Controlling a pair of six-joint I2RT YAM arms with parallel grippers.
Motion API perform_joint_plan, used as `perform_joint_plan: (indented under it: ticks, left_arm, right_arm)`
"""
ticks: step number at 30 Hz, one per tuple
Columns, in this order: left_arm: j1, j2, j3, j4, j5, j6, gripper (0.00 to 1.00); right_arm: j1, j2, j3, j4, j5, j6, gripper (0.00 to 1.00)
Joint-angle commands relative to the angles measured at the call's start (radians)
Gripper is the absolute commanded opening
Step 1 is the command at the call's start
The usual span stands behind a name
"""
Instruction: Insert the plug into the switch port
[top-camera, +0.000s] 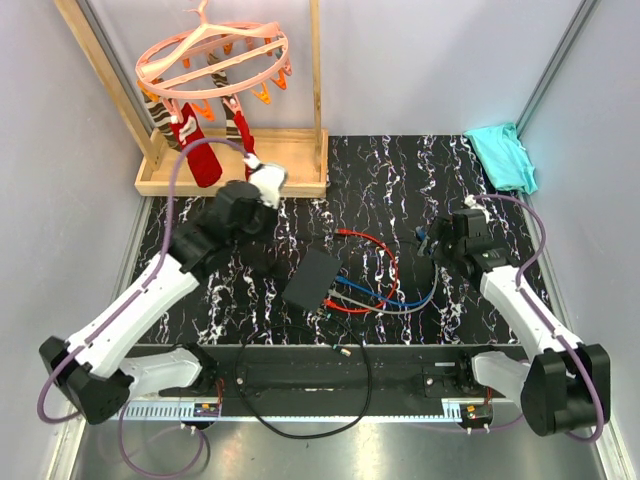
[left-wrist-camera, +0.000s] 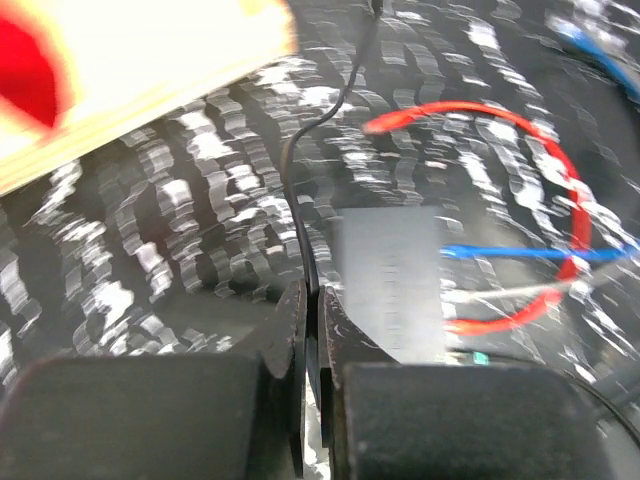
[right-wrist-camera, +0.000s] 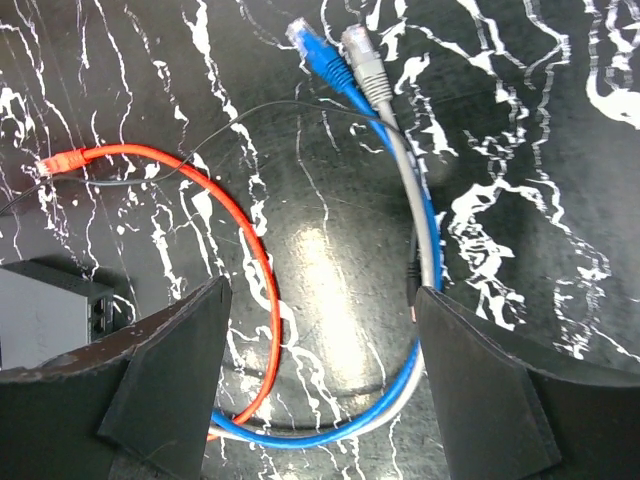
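The switch is a flat black box (top-camera: 312, 278) mid-table; its edge with ports shows in the right wrist view (right-wrist-camera: 98, 314) and its top in the left wrist view (left-wrist-camera: 390, 285). Red (right-wrist-camera: 150, 155), blue (right-wrist-camera: 330, 75) and grey (right-wrist-camera: 375, 85) network cables lie right of it, with loose plugs: red (right-wrist-camera: 58, 160), blue (right-wrist-camera: 303, 38), grey (right-wrist-camera: 356, 42). My left gripper (left-wrist-camera: 312, 300) is shut on a thin black cable (left-wrist-camera: 295, 190), up-left of the switch (top-camera: 262, 200). My right gripper (right-wrist-camera: 320, 330) is open and empty above the cable loops (top-camera: 445, 248). A small black plug tip (right-wrist-camera: 413, 292) lies by its right finger.
A wooden frame base (top-camera: 232, 165) with a pink clip hanger (top-camera: 213, 60) and socks stands at the back left. A teal cloth (top-camera: 503, 152) lies at the back right. A black rail (top-camera: 340, 375) runs along the near edge, with a small white piece (top-camera: 345, 351).
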Motion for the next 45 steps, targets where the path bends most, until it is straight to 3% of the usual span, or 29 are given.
perform_joint_plan:
  ticks: [1,5,9,11,13,17,22,25,29,31,35,45]
  left_arm:
    - [0.123,-0.09,-0.072,0.03,-0.159,-0.021,0.0]
    - [0.231,-0.095,-0.124,-0.034,-0.286,-0.012,0.0]
    - [0.29,-0.08,-0.207,-0.041,-0.505,-0.044,0.02]
    - [0.31,-0.04,-0.232,-0.045,-0.541,-0.055,0.01]
    - [0.326,-0.011,-0.24,-0.05,-0.529,-0.082,0.09]
    - [0.324,0.023,-0.244,-0.05,-0.419,-0.122,0.26]
    - [0.324,-0.07,-0.237,-0.052,-0.255,-0.128,0.82]
    - [0.321,-0.15,-0.23,-0.045,-0.115,-0.118,0.95]
    - [0.277,-0.205,-0.263,0.001,0.199,-0.122,0.97]
    - [0.243,-0.207,-0.285,0.022,0.25,-0.133,0.98]
    - [0.136,-0.189,-0.313,0.051,0.236,-0.135,0.99]
    - [0.1,0.037,-0.332,0.097,0.223,-0.185,0.99]
  right_arm:
    - [-0.004,0.038,0.023,0.065,-0.059,0.006,0.82]
    - [-0.005,0.06,0.022,0.08,-0.091,0.012,0.82]
    - [-0.004,0.08,0.022,0.097,-0.106,0.012,0.82]
    - [-0.002,0.09,0.022,0.1,-0.117,0.011,0.82]
    - [-0.004,0.104,0.02,0.103,-0.135,0.006,0.82]
    - [-0.004,0.113,0.014,0.103,-0.157,-0.005,0.82]
    - [-0.004,0.072,-0.006,0.094,-0.093,0.004,0.85]
    - [-0.004,0.063,-0.009,0.08,-0.011,-0.009,0.84]
    - [-0.004,0.112,0.022,0.054,0.021,-0.025,0.78]
    - [-0.004,0.153,0.033,0.051,0.02,-0.014,0.75]
    - [-0.004,0.213,0.059,0.042,0.059,0.006,0.71]
    - [-0.068,0.382,0.244,0.03,0.155,-0.092,0.63]
